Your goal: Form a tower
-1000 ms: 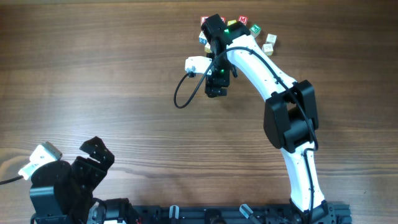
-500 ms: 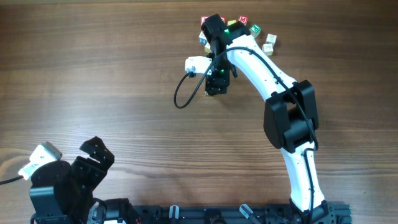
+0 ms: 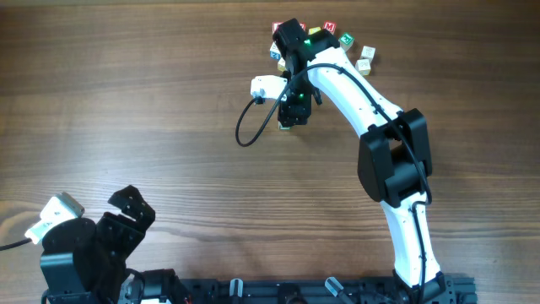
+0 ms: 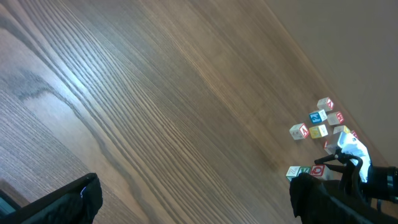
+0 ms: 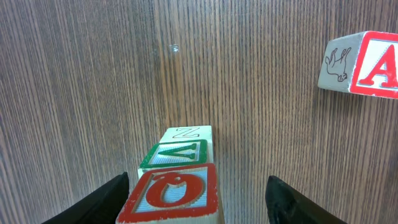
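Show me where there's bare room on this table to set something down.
Widest bare wood: left half of the table, from the far edge down to the parked left arm, bounded rightward by the cable loop. Also free: the stretch right of the right arm. Crowded: the far edge, where loose cubes cluster by the right gripper straddling the tower.

Our tower [image 5: 180, 168] is three small pale wooden letter cubes lined up face to face, edges pretty well flush. From the right wrist we see the red O cube [image 5: 176, 191] nearest, the green-print cube [image 5: 175, 154] in the middle and a black-lettered cube [image 5: 186, 132] farthest. We honestly can't tell if it's upright or lying flat. It sits on the wooden table [image 5: 74, 74].
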Robot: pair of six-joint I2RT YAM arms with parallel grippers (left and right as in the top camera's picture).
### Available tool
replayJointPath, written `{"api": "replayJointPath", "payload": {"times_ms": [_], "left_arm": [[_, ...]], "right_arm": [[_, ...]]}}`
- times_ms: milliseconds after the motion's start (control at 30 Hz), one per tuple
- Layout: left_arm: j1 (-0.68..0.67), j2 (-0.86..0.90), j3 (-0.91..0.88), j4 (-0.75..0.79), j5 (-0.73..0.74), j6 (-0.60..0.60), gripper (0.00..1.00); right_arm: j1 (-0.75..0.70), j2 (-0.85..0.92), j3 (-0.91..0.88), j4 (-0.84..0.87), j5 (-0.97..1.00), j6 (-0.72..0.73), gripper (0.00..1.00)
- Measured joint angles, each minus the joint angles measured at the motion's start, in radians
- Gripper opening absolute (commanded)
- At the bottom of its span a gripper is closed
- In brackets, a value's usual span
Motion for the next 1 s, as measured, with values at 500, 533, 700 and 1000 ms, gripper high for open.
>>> {"api": "replayJointPath", "payload": {"times_ms": [500,533,700,1000], "left_arm": [[0.000,0.000,0.000,0.000,0.000,0.000,1.00],[0.000,0.000,0.000,0.000,0.000,0.000,1.00],[0.000,0.000,0.000,0.000,0.000,0.000,1.00],[0.000,0.000,0.000,0.000,0.000,0.000,1.00]], "right_arm": [[0.000,0.000,0.000,0.006,0.000,0.022,0.64],[0.000,0.000,0.000,0.007,0.000,0.021,0.64],[0.000,0.000,0.000,0.006,0.000,0.023,0.59],[0.000,0.000,0.000,0.006,0.000,0.023,0.54]]}}
